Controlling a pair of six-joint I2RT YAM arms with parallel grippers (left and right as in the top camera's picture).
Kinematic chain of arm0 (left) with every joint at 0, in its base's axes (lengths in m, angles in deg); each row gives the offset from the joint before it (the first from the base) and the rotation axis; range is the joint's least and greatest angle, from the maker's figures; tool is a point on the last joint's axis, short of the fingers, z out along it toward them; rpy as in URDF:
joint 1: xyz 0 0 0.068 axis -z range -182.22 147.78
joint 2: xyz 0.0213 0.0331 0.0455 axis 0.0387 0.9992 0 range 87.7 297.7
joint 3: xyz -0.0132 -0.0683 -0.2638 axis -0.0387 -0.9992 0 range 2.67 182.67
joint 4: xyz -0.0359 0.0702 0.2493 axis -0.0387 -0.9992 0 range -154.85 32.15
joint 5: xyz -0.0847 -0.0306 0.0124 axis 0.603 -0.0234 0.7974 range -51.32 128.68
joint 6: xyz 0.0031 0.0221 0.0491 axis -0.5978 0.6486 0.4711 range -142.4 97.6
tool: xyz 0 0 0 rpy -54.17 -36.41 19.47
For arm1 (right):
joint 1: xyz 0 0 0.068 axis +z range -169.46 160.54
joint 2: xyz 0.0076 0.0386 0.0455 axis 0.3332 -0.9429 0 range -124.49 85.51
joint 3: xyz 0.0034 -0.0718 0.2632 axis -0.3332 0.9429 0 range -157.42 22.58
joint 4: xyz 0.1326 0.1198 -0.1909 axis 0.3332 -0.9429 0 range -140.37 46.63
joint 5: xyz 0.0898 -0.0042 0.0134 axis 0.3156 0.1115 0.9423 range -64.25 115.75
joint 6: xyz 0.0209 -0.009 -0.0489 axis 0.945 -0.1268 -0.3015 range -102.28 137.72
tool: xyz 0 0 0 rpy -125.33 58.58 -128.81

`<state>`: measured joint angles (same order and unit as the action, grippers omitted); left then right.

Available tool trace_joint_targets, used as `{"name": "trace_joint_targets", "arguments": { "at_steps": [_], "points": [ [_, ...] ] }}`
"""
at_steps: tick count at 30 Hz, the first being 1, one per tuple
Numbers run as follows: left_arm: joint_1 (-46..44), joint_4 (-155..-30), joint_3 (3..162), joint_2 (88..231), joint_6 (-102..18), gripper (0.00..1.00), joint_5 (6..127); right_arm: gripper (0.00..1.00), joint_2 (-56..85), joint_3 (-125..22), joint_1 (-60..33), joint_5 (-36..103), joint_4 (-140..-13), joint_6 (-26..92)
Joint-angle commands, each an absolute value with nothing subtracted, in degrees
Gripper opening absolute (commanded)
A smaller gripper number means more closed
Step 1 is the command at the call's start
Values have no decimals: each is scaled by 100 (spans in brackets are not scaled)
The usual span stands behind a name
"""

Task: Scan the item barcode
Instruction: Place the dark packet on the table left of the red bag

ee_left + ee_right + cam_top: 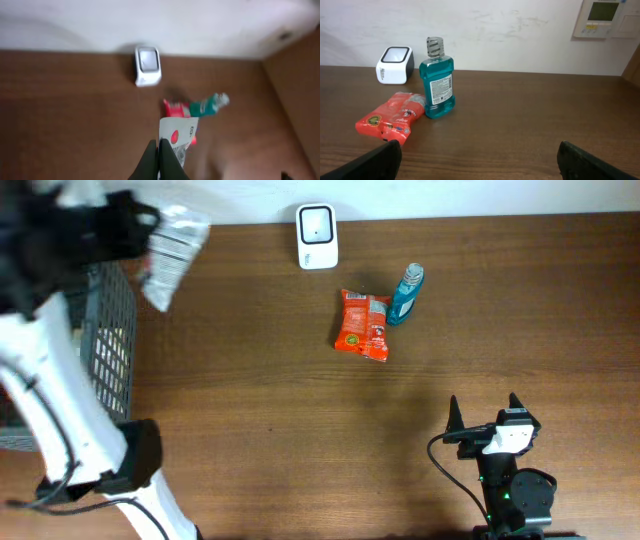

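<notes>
From overhead, the left gripper is clamped shut on a silvery-white plastic packet, held in the air at the table's far left corner, just beside a grey wire basket. The small white box-shaped barcode scanner sits well apart from it along the back edge of the brown wooden table. The right gripper rests with its jaws spread wide and nothing in them, near the front edge.

In the left wrist view, the closed fingers pinch the packet's lower edge, and its printed face with a red dot hangs just ahead of them. The scanner lies farther on and slightly left, window upward. Doing this well likely means carrying the packet over that window, code side down and flat, without covering the code. Which face bears it I cannot tell.

The right wrist view shows the scanner, an upright teal mouthwash bottle and a crumpled orange foil snack pouch touching the bottle's base.
</notes>
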<state>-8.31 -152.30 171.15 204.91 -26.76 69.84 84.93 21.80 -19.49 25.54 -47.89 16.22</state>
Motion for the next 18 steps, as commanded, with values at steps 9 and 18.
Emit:
{"name": "trace_joint_targets", "arguments": {
  "at_steps": [9, 18],
  "points": [
    [1257, -11711, 11942, 20511, -3224, 0, 6239, 98, 8532, 2226, -1987, 2484, -4808, 1673],
    [1630, -8979, 9553, 20511, -5111, 4, 5471, 98, 8532, 2226, -1987, 2484, -4808, 1673]
  ]
}}
